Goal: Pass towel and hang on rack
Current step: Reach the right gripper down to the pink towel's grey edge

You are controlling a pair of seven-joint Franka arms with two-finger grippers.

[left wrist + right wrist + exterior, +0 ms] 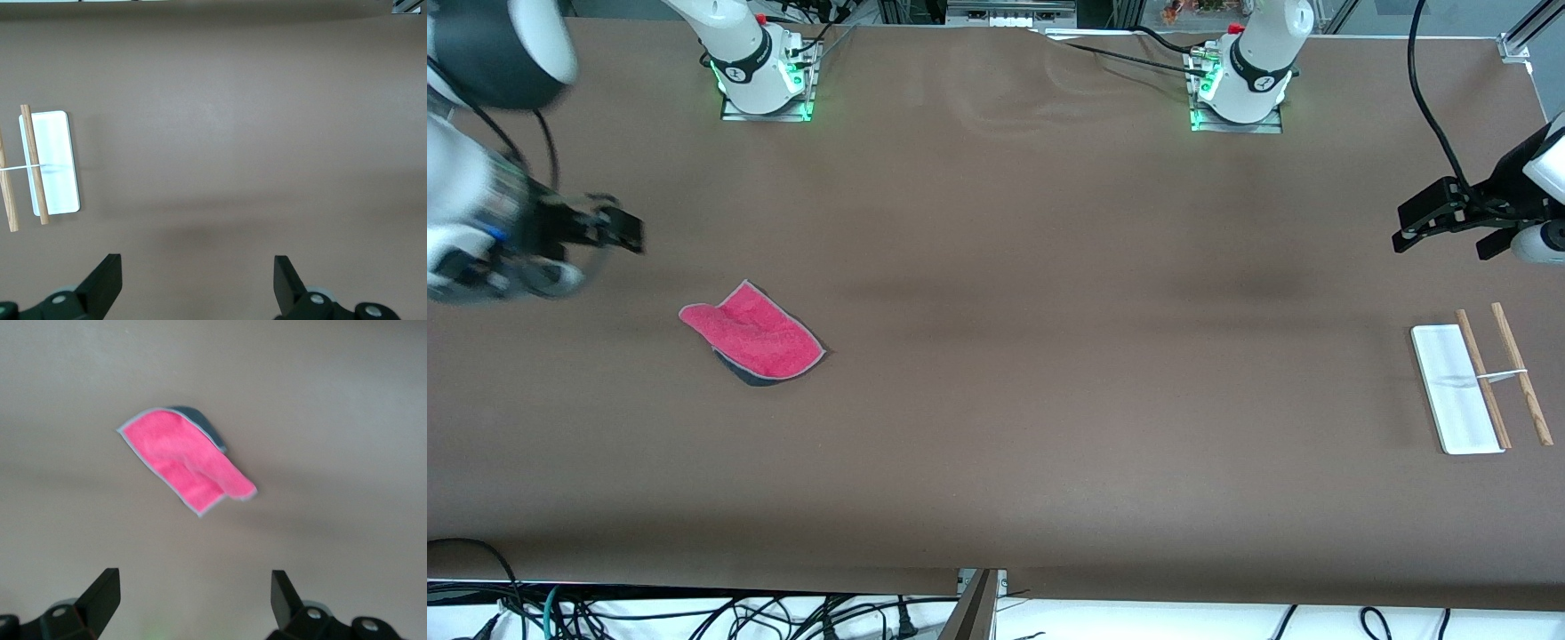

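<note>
the brown table (996,356) carries only two things, set well apart. the towel (752,334) lies flat toward the right arm's end of the table, pink-red face up, with a fold of its dark grey face peeking out along the edge nearer the front camera and thin grey edging around it. the rack (1476,384) stands toward the left arm's end: a flat white rectangular base, with two thin light-wood rods running parallel over it and past its edge, joined by a short metal crosspiece. nothing lies between towel and rack, and nothing sits on either one. black cables trail from the arm bases along the table's edge farthest from the front camera, and more cables hang below the edge nearest it.

the right gripper (609,233) hangs in the air over bare table at the right arm's end, not over the towel itself. in the right wrist view its two black fingers (100,595) stand spread wide with nothing between them, and the towel (185,461) shows on the table ahead of them, untouched.

the left gripper (1427,224) hangs over bare table at the left arm's end, apart from the rack. its fingers (103,281) are likewise spread wide and hold nothing; the rack (50,163) shows off to one side in the left wrist view.
</note>
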